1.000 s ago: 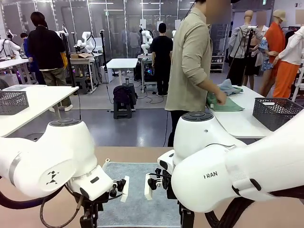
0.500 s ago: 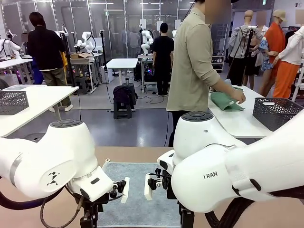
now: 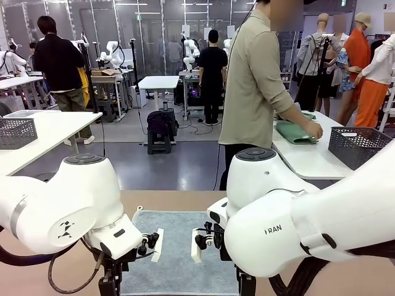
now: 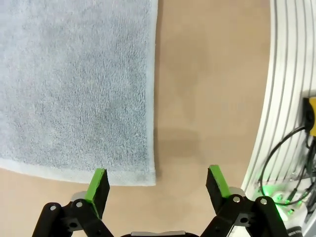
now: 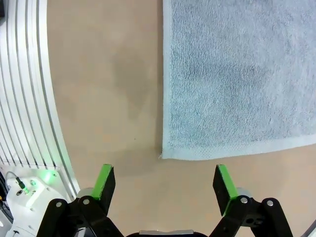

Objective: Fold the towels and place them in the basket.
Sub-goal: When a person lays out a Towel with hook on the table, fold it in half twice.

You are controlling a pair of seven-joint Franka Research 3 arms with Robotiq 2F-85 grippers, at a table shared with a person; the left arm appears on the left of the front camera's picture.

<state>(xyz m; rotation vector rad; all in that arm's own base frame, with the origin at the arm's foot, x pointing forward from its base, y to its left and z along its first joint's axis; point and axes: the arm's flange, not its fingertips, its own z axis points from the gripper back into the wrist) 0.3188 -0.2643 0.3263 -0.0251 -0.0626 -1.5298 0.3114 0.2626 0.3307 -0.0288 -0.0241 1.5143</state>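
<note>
- Tan tabletop (image 3: 179, 200) in a busy lab room carries 1 grey-blue towel (image 3: 179, 246), spread flat and unfolded between the 2 white arms.
- Left end effector (image 4: 158, 177) hangs over a corner of that towel with its jaws wide and nothing between them. In the left wrist view, 1 green pad (image 4: 98, 183) sits over the towel's hem and the other is over bare tabletop.
- Right end effector (image 5: 165, 180) is likewise spread wide and holds nothing. In the right wrist view, another towel corner lies just ahead of the gap and both pads are over bare tabletop.
- Dark mesh basket (image 3: 361, 145) stands on a white table at the far right. Its inside cannot be made out beyond a pale patch near the rim.
- Beside it, a person's hand (image 3: 313, 130) rests on a green towel (image 3: 295, 131) lying on that white table, outside the basket.
- Second mesh basket (image 3: 17, 131) sits on another white table at the far left, contents hidden.
</note>
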